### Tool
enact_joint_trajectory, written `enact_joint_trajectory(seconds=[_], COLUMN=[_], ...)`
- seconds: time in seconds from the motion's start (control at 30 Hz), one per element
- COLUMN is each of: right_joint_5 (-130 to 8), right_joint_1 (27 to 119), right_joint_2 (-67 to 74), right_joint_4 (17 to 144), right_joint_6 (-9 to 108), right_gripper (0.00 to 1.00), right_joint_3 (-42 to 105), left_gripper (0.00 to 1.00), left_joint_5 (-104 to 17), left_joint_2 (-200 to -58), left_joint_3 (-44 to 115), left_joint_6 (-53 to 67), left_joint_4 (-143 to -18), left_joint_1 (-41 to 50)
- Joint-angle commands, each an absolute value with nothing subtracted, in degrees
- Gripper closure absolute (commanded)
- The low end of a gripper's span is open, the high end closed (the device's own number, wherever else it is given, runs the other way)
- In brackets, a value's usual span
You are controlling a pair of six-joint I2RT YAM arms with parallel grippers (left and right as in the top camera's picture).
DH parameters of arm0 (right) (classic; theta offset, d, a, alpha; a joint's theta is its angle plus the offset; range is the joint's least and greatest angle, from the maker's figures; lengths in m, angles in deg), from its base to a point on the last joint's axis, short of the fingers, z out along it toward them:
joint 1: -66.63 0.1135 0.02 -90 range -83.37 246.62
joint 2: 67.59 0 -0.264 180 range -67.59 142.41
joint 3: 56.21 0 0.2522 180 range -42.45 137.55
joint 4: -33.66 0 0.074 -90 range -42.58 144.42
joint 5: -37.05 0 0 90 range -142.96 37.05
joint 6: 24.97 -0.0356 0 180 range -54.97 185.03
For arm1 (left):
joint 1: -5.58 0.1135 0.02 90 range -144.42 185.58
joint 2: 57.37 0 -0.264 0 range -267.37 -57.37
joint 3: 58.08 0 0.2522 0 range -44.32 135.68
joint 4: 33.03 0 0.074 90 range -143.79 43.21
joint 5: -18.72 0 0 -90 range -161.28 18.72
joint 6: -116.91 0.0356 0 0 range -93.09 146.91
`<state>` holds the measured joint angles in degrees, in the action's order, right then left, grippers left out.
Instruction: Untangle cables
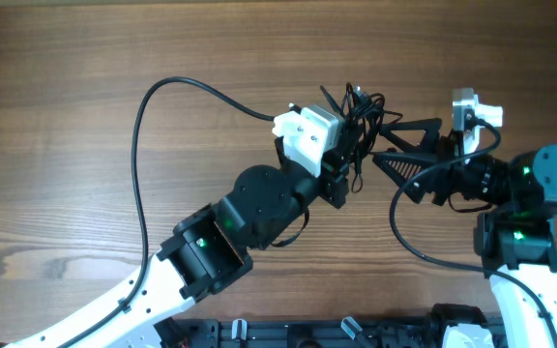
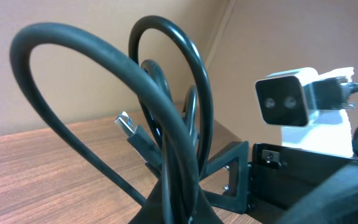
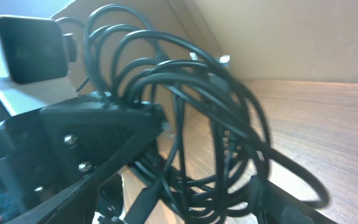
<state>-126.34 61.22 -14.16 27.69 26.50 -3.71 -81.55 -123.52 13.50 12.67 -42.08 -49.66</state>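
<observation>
The cables are a tangle of thin black cords lifted off the wooden table, just right of centre. My left gripper is shut on the lower part of the bundle; in the left wrist view the loops rise from my closed jaws, and a silver plug sticks out on the left. My right gripper points left at the tangle, its fingers open. In the right wrist view several loops hang between my spread fingers.
The left arm's thick black wiring arcs over the table's left half. The right arm's wiring loops below its wrist. The two grippers nearly touch; the left wrist camera sits close to the right fingers.
</observation>
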Motion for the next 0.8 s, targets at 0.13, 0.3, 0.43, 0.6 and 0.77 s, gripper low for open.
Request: enact_joint_trajectory(seconds=[0.13,0.3,0.43,0.6,0.77], right_joint_5=[-125.0,-126.5,-127.2,-130.3,-134.8], right_joint_1=[61.3,61.3,61.3,61.3,61.4], right_joint_2=[-12.6,-12.7,-12.7,-12.7,-12.7], right_joint_4=[27.5,27.5,27.7,27.7,27.7], right_joint_6=[28.8,28.8,28.8,29.1,29.1], right_gripper=[0.21,0.32,0.59,0.79,0.95], right_joint_3=[-3.5,-3.5,-3.5,-3.5,-3.5], left_gripper=[0.96,0.96,0.96,0.96,0.96], left_joint_5=[-81.2,-80.1,-82.8,-95.1,-104.3], left_joint_2=[-123.5,-123.5,-123.5,-123.5,-123.5], left_joint_3=[14.9,14.9,14.9,14.9,14.9], left_joint_6=[13.0,13.0,13.0,12.1,9.0], left_joint_4=[-41.0,-41.0,-40.3,-39.0,-35.2], left_joint_1=[-52.7,-53.2,-53.1,-53.1,-53.1])
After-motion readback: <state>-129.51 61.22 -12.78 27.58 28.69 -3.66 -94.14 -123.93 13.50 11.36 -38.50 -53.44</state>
